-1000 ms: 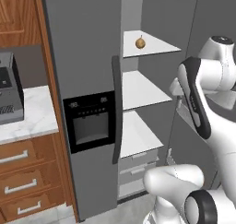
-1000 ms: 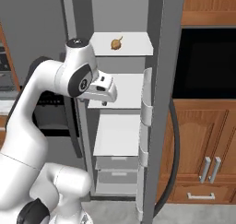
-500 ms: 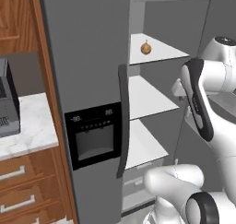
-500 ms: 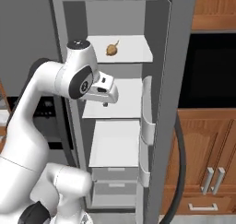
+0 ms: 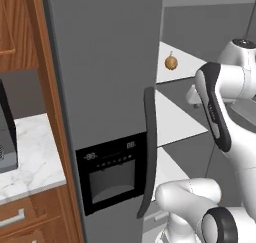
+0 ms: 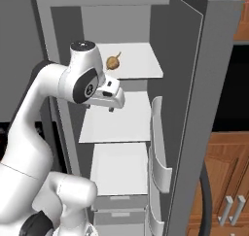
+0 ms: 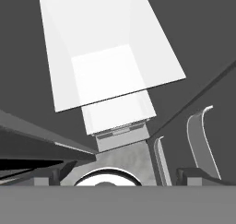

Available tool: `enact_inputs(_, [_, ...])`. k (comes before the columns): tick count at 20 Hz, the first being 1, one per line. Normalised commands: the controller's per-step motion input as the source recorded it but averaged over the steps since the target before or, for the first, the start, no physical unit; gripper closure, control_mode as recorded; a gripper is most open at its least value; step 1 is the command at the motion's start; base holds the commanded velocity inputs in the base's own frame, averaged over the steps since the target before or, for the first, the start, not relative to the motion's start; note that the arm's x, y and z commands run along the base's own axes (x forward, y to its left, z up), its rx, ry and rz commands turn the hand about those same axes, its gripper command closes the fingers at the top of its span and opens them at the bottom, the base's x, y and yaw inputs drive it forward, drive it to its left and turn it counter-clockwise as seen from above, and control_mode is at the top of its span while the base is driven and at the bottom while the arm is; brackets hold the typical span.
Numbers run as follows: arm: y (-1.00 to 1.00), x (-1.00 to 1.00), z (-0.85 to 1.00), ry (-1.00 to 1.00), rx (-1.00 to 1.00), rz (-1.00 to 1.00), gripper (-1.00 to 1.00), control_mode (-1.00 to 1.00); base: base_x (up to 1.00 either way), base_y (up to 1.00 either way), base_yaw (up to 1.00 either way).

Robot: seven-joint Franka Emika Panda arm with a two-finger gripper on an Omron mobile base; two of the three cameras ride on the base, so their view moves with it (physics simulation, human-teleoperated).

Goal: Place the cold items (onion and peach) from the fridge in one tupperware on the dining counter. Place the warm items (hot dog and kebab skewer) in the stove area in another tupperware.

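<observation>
the fingers are spread wide apart with nothing held, poised in front of the open fridge and aimed down past its lower white shelves, probably while the arm is being lined up. the onion is seen on the top shelf, above and just behind the hand. no peach can be made out. a marble counter and wooden cabinets flank the fridge.

Fridge door looked matt grey, metal-like, with smooth dark handle; dispenser panel at lower centre was glossy black; shelves were plain matt white; counter at left polished marble; cabinets lower right satin brown wood
</observation>
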Motion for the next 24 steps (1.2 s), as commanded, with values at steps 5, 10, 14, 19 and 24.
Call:
enact_inputs(5, [0.0,0.0,0.0,0.0,0.0,0.0,-1.0,1.0,0.56,-0.04,-0.04])
enact_inputs(10, [-0.04,0.16,0.52,0.0,0.13,0.0,-1.0,-1.0,0.05,-0.03,0.0])
enact_inputs(14, [0.0,0.43,0.78,0.0,0.18,0.01,-1.0,-1.0,0.0,0.0,0.0])
enact_inputs(19, [0.08,0.52,0.53,0.0,0.11,0.0,-1.0,-1.0,0.0,0.0,0.0])
enact_inputs(24, [0.02,0.48,0.04,-0.09,0.05,0.0,-1.0,-1.0,0.0,0.0,0.0])
